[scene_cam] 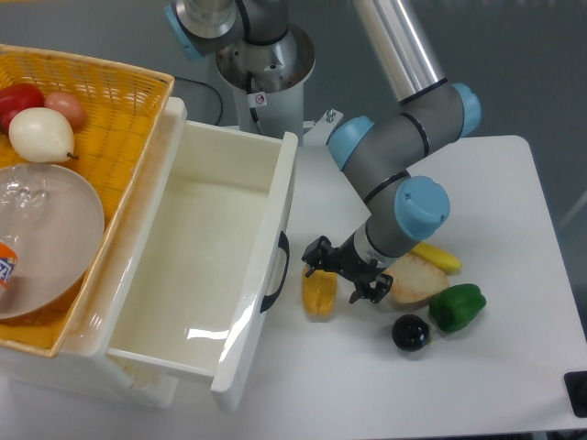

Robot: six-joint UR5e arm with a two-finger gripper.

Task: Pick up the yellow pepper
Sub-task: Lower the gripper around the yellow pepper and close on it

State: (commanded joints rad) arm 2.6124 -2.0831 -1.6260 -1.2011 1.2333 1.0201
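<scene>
White tabletop point(514, 367) with rounded corners spreads under and right of the end effector point(342, 276); grey floor point(532, 73) shows beyond its far and right edges. Left of the end effector, a glossy white open drawer point(197, 266) with a dark handle point(275, 273), even overhead light glinting on its front lip. Farther left, a yellow woven basket point(119, 119) sits on the cabinet top.
</scene>
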